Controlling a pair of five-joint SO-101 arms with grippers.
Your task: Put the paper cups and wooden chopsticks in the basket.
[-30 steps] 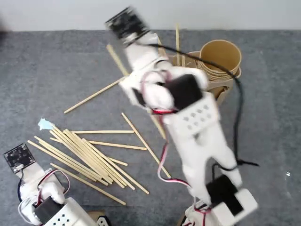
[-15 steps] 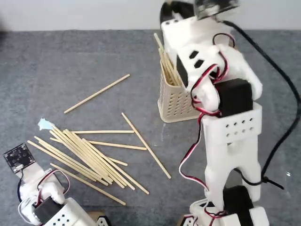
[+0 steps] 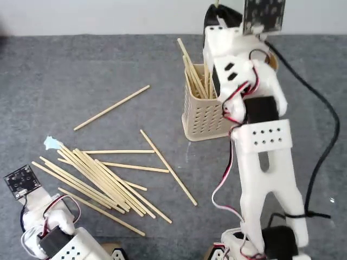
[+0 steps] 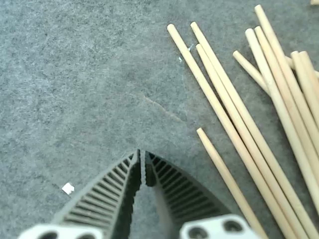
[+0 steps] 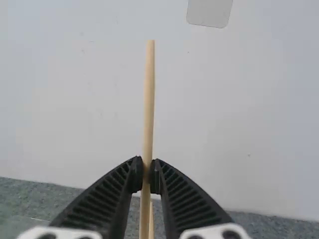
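Grip tight: right gripper [image 5: 146, 177] pinching one chopstick [image 5: 148, 99] upright, high up by the basket [image 3: 203, 116] that holds several. Looks like the drop step. Needs lowering the tip inside the rim, then opening. Left gripper [image 4: 144, 167] closed, empty, beside loose chopsticks [image 3: 97, 179] on the table [image 3: 54, 70].

a grey, felt-like surface [image 3: 65, 70] stretches from the near edge to the far side, where it meets a plain pale wall [image 3: 81, 16]. the wall is evenly lit and has a pale rectangular plate [image 5: 209, 12] fixed to it. the light is soft, casting only faint shadows. a small white scrap [image 4: 68, 188] lies on the grey nap, near a thin crease [image 4: 159, 107].
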